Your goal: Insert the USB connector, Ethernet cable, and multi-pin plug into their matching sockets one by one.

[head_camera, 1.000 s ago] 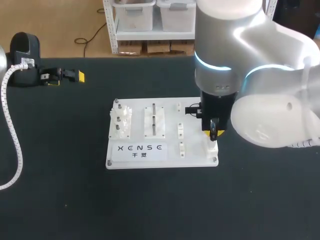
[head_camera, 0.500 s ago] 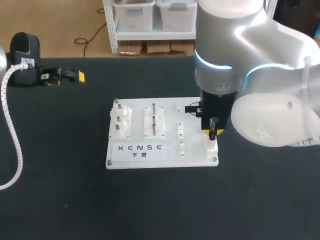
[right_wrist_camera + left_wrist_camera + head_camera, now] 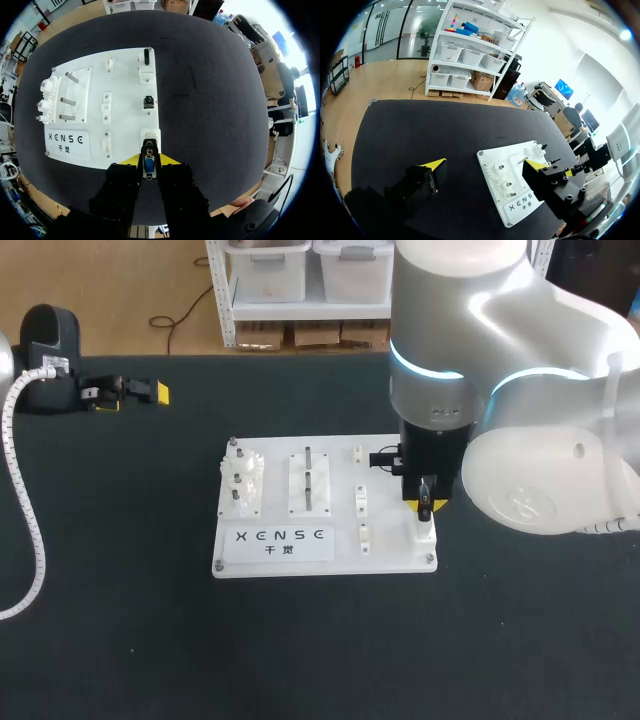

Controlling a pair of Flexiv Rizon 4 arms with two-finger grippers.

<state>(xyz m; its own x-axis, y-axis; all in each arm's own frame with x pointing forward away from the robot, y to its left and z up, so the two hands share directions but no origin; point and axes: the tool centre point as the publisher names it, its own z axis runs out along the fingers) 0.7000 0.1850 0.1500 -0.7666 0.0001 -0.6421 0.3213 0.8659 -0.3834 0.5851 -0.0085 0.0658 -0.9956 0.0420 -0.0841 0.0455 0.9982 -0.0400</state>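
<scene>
Right gripper (image 3: 149, 161): closed narrowly on the multi-pin plug (image 3: 149, 165), one yellow tip on each side of it; it hangs over the near right corner of the white board (image 3: 125, 75).
Right gripper, head view (image 3: 425, 503): pointing straight down, just above the board's (image 3: 390, 558) right edge.
Multi-pin plug: upright between the fingers, blue pin face toward the wrist camera, dark end toward the board.
Socket block (image 3: 150, 134): white, at the board's near right corner, directly ahead of the held plug; the plug's dark end overlaps it, and whether the plug is seated cannot be told. From the head view the block (image 3: 424, 533) sits right under the yellow tips.
Small dark socket (image 3: 148, 102): in the same column, further ahead of the gripper, apart from the plug.
Black upright piece (image 3: 146, 57): standing in a white holder at the far end of that column.
Left gripper (image 3: 135, 392): high over the far left of the tabletop (image 3: 120, 590), well apart from the board; in its own wrist view (image 3: 485, 164) the fingers are spread wide with nothing held.
Gears (image 3: 243, 485): white, stacked along the board's left edge.
Pegs (image 3: 309, 478): on a raised plate beside the gears.
</scene>
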